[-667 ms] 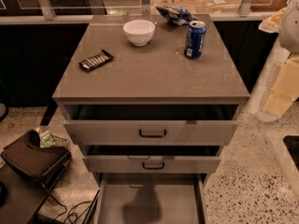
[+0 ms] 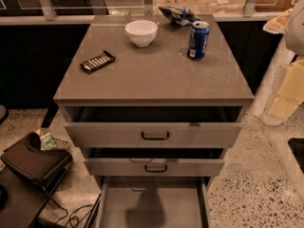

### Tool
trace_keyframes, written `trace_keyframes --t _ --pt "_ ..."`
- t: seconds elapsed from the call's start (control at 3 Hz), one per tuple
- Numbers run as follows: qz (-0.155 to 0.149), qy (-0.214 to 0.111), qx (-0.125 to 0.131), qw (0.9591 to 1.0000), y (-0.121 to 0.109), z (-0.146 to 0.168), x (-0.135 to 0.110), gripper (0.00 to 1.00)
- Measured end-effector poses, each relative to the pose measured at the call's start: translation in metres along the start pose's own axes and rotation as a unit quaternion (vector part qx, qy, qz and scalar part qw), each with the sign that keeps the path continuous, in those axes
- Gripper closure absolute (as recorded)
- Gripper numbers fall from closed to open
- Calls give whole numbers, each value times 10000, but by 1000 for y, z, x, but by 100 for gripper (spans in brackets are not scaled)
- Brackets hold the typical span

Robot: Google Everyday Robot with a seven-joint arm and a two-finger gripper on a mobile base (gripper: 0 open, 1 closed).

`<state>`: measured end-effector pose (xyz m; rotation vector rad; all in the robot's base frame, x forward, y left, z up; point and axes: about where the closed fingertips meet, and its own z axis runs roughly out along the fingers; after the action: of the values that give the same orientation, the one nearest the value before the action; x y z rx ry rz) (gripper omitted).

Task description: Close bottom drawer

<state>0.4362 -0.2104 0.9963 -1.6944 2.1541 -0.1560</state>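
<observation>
The bottom drawer (image 2: 153,204) of the grey cabinet is pulled far out. Its long plain grey box lies open toward me, and its front and handle are cut off by the lower edge of the view. The middle drawer (image 2: 154,166) and the wide top drawer (image 2: 154,134) above it are each pulled out a little. My gripper is partly in view. Only cream-coloured parts of it show at the right edge, beside the cabinet and apart from the drawers.
On the cabinet top (image 2: 152,75) stand a white bowl (image 2: 141,32), a blue can (image 2: 198,40), a dark snack bar (image 2: 97,61) and a crumpled bag (image 2: 178,14). A dark bag and cables (image 2: 33,163) lie on the floor at the left. Speckled floor (image 2: 256,184) lies at the right.
</observation>
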Motion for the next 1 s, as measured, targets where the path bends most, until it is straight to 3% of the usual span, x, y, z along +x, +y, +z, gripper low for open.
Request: trace_keyframes --t 0.33,0.67,1.0 --pt "-251 -201 -56 9995 12 10 14 0" --pt "-532 -143 -122 9984 39 38 49 0" --pt "-755 153 -61 9970 75 75 94 0"
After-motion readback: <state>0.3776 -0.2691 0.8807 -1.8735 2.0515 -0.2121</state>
